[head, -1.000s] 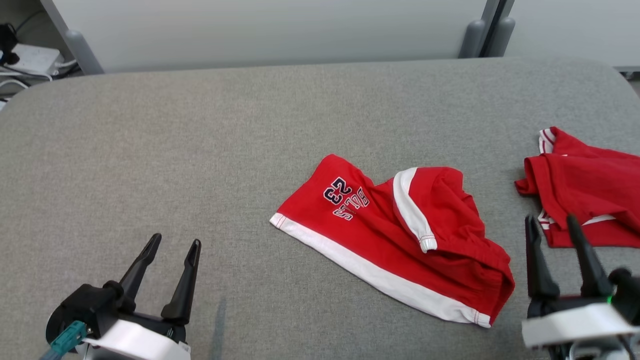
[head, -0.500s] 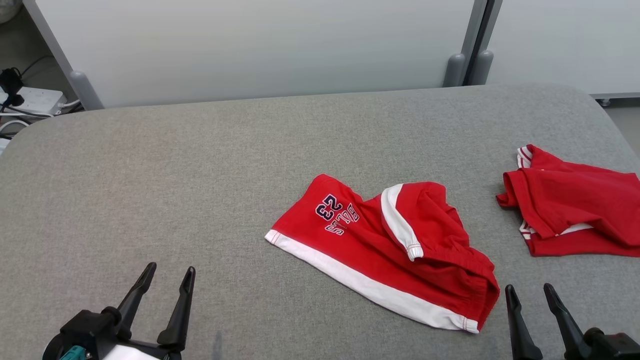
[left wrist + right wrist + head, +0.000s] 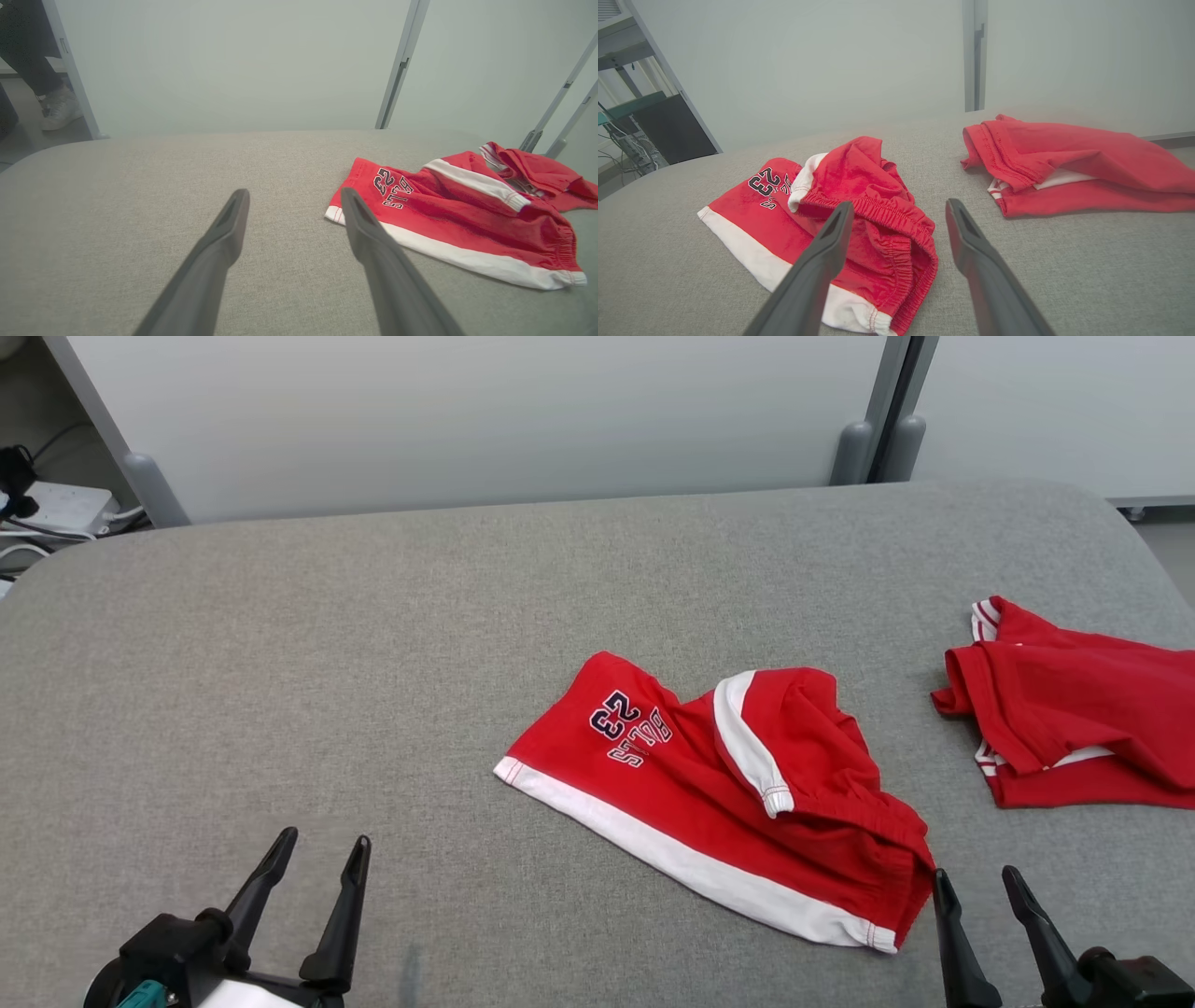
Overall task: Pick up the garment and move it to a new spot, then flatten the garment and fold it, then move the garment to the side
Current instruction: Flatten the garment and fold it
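Sneaker and shorts both show in left wrist view.

Head camera looks down; both low wrist cameras face forward, sharing the red shorts.

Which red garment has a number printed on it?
The shorts in the middle, marked 23, with a wide white hem band. The other garment, far right, shows no print.

Open room on grey table at left, red shorts centre, second red garment right
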